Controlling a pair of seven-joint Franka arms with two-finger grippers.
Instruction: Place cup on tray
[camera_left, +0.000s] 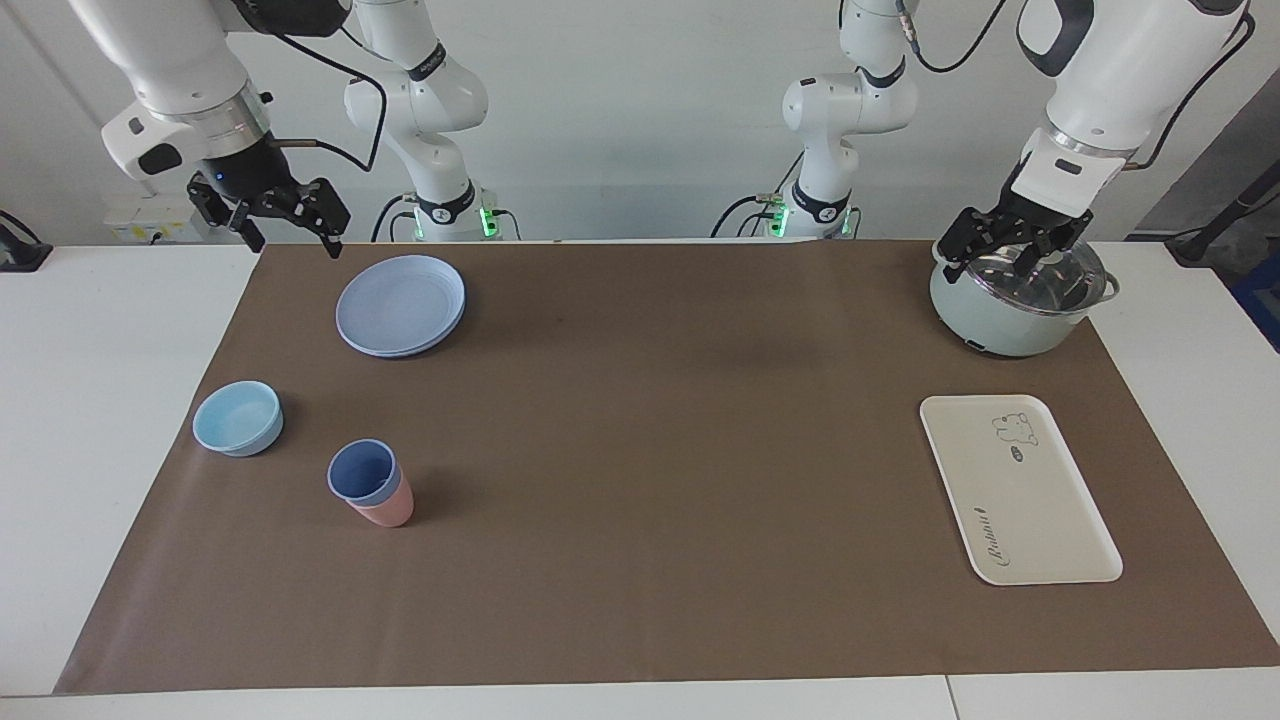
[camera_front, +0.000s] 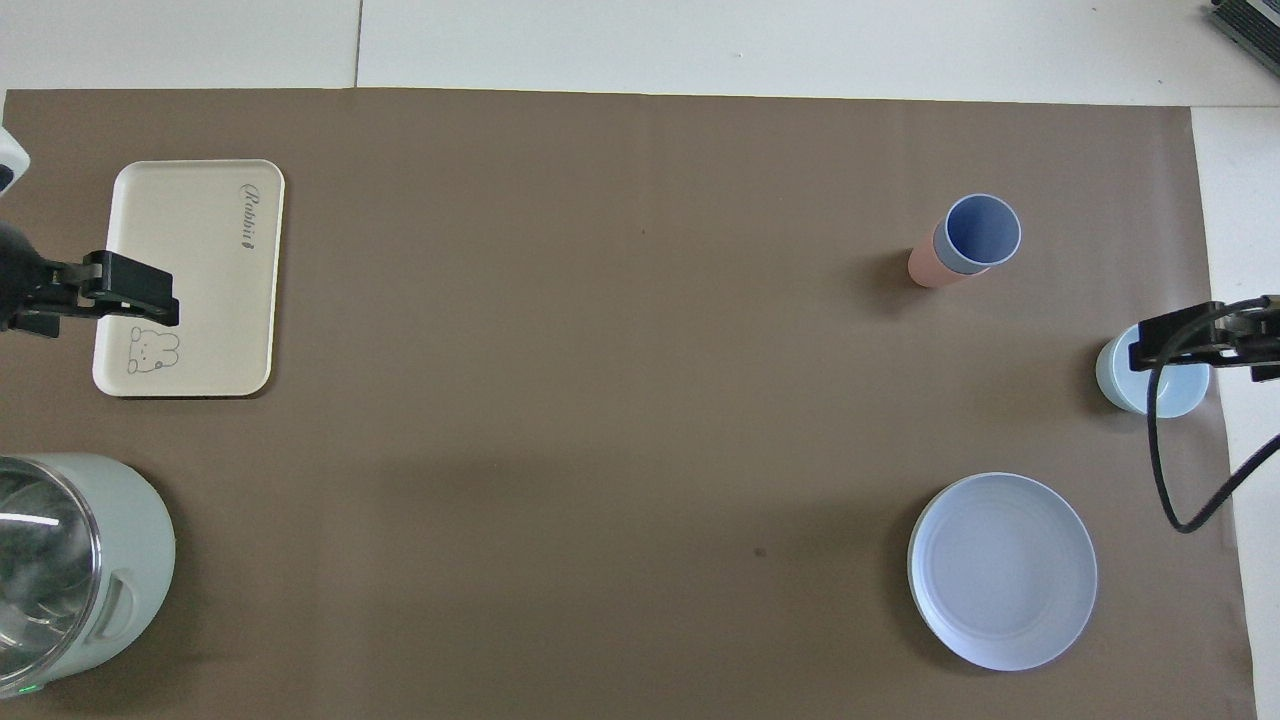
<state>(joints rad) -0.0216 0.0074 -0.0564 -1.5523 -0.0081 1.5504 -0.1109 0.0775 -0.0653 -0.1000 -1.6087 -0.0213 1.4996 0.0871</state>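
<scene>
The periwinkle-blue cup (camera_left: 360, 470) (camera_front: 982, 230) stands upright, nested inside a salmon-pink tumbler (camera_left: 388, 510) (camera_front: 925, 265), toward the right arm's end of the table. The cream-white tray (camera_left: 1015, 490) (camera_front: 200, 260) with a bear drawing lies flat and bare toward the left arm's end. My right gripper (camera_left: 290, 235) is open and empty, raised high above the table near the light-blue bowl. My left gripper (camera_left: 1005, 255) is open and empty, raised high near the tray. Both arms wait, well above cup and tray.
A round blue plate (camera_left: 400, 303) (camera_front: 1002, 570) lies nearer to the robots than the cup. A light-blue low bowl (camera_left: 238, 418) (camera_front: 1120, 375) sits beside the cup. A pale-green pot (camera_left: 1010, 325) (camera_front: 120, 560) with a glass lid stands nearer to the robots than the tray. A brown mat (camera_left: 650, 450) covers the table.
</scene>
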